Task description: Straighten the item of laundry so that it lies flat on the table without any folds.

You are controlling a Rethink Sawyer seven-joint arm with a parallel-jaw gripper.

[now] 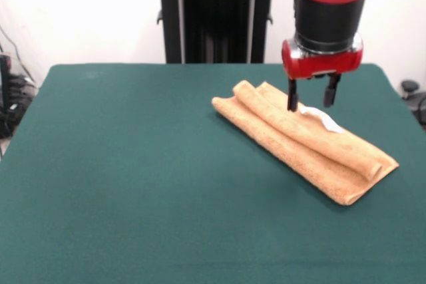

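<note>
Front view. We see the towel [306, 141] lying on the table [133, 164] at about 3 o'clock from the table's middle, well inside the edges. It is orange-tan terry cloth with a nubbly, looped surface, folded over into a long, narrow bundle that runs from 10 o'clock to 4 o'clock. Along its top sits a rounded roll of cloth; below that a flatter layer sticks out on the near side. The upper-left end shows two or three soft rounded folds; the lower-right end is blunt, with stacked layers showing. A small white tag [324, 119] lies on the top of the bundle, crumpled, its shape hard for us to read.

The table top is dark green, matte and felt-like, with rounded far corners; its near edge and lower corners are cut off.

The gripper [310, 96] hangs from the red and black arm [329, 11] over the towel's upper half. Its two thin black fingers [292, 95] stand spread apart with a clear gap, pinching nothing. The tip at picture left appears to reach the roll's top; we cannot tell whether it touches. The tip at picture right appears just above the tag.

The black pedestal [216, 18] at 12 o'clock is cut off at the top, as is the arm.
</note>
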